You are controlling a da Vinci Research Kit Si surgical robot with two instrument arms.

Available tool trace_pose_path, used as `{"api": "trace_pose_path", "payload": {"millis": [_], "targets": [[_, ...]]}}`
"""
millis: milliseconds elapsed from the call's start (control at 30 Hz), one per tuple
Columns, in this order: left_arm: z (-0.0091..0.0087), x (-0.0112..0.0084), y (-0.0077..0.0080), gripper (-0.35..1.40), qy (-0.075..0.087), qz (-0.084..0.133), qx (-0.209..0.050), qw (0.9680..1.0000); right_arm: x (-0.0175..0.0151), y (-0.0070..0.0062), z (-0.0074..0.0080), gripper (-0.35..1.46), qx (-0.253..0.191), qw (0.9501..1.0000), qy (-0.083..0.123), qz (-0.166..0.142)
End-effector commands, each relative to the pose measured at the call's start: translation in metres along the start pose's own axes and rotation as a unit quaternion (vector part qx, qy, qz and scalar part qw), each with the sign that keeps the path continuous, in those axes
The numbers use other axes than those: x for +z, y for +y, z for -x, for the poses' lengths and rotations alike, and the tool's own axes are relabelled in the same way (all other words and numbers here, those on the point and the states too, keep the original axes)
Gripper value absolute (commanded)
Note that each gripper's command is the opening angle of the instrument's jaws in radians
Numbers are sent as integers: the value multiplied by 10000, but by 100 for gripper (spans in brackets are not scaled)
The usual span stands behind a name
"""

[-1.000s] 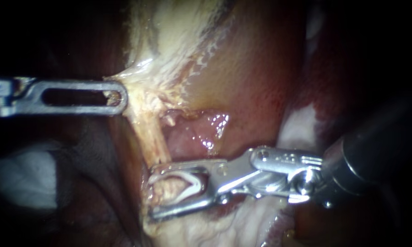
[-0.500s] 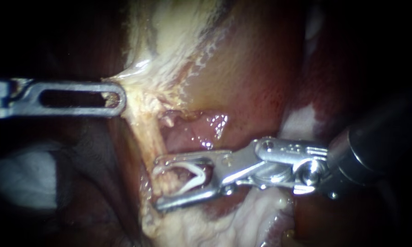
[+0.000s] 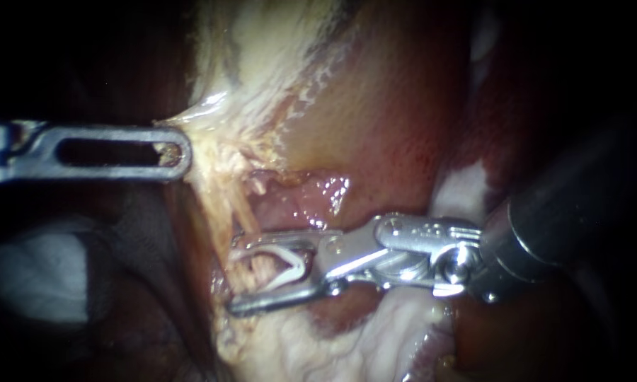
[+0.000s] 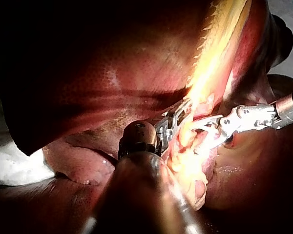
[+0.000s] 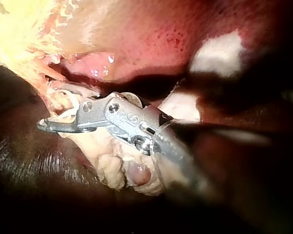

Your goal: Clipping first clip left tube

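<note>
The left tube [image 3: 237, 212] is seen in the endoscope view as a pale yellow, stringy cord. It is stretched from about 10 o'clock down toward 6 o'clock, just left of centre. Its surface is dull and fibrous, with frayed cream shreds along its edges.

Near its lower end it is straddled by a white clip [image 3: 290, 263], a thin smooth V whose open end faces 9 o'clock. The tube lies between the clip's two legs, which stand apart.

The clip is carried by the right instrument [image 3: 237, 276], brought in from 3 o'clock. Its jaws are held apart, one against each leg, so the clip is gripped between them.

The left instrument [image 3: 177, 152] is laid level from 9 o'clock, one slotted steel jaw seen flat-on. Its jaws are clamped together on the pale tissue [image 3: 191, 124] at the tube's upper end, and a thin glossy film is drawn out into a tent.

Behind the tube a wet pink hollow [image 3: 304, 205] with bright glints is exposed. Lumpy cream fat [image 3: 311, 339] is heaped at 6 o'clock, and a white cloth [image 3: 28, 276] is seen at 8 o'clock.

The tissue at 4 o'clock is covered by the right instrument's polished hinge and dark shaft.

In the left wrist view the dark red, speckled liver [image 4: 112, 73] is spread beyond the jaws. Much of the tissue near them is hidden by the instrument's own shaft, and the tube is washed out by glare.
</note>
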Motion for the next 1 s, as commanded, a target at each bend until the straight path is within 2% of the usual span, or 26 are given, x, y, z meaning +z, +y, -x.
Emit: {"api": "trace_pose_path", "payload": {"millis": [33, 267, 367, 767, 1000], "targets": [[0, 0, 0, -35, -3, 5, -2, 10000, 0, 1, 0, 54, -18, 10000, -33, 25], [0, -1, 0, -35, -3, 6, -3, 10000, 6, 3, 2, 55, -93, 9999, -70, 83], [0, -1, 0, -35, -3, 6, -3, 10000, 12, 3, 3, 55, -98, 9999, -68, -42], [0, -1, -1, -35, -4, 7, -4, 10000, 23, 4, 5, 56, -140, 9998, -52, -132], [0, -2, 0, -35, -2, 5, -3, 10000, 18, -4, 6, 56, -203, 9973, 94, -703]]}}
